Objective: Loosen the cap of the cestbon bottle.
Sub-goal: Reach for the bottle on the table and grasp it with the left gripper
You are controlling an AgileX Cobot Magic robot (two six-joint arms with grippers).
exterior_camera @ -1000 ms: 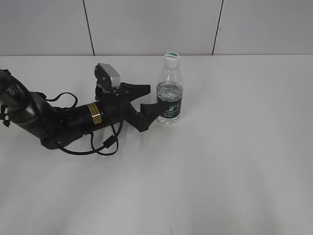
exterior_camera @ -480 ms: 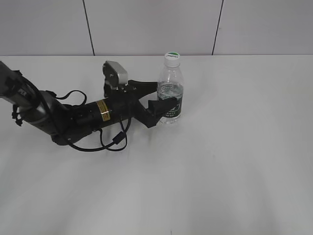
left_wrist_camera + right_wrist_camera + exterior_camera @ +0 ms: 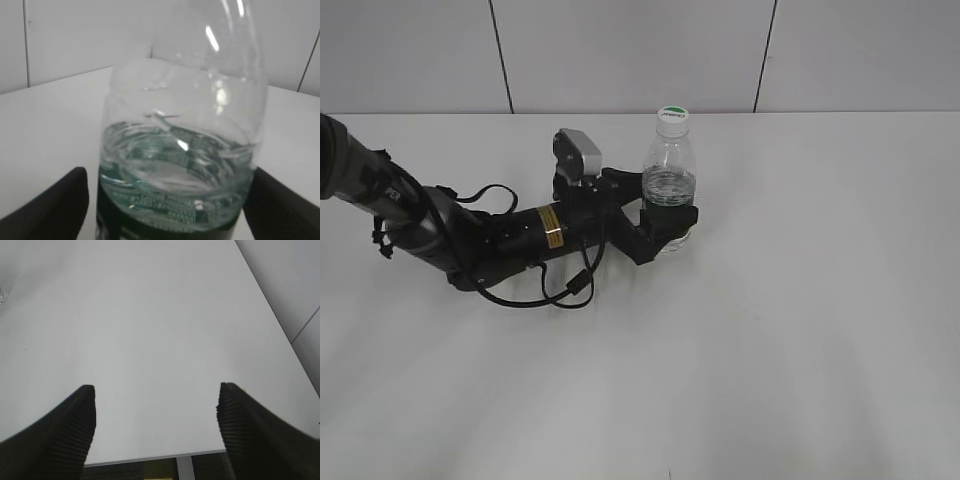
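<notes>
The cestbon bottle (image 3: 668, 175) stands upright on the white table, clear with water inside and a dark green label band. Its white cap (image 3: 671, 117) with a green mark sits on the neck. My left gripper (image 3: 666, 216) reaches in from the left, open, with one finger on each side of the bottle at label height. In the left wrist view the bottle (image 3: 180, 150) fills the frame between my black fingers (image 3: 52, 207); a thin gap shows on the left side, and the cap is out of that view. My right gripper (image 3: 155, 425) is open and empty over bare table.
The left arm and its looping black cable (image 3: 535, 290) lie on the table to the left of the bottle. A tiled wall (image 3: 640, 50) stands behind the table. The right wrist view shows the table's edge (image 3: 150, 456) just below the fingers.
My left gripper has moved right along the table. Its open fingers went from just left of the bottle to either side of it. The bottle has not moved.
</notes>
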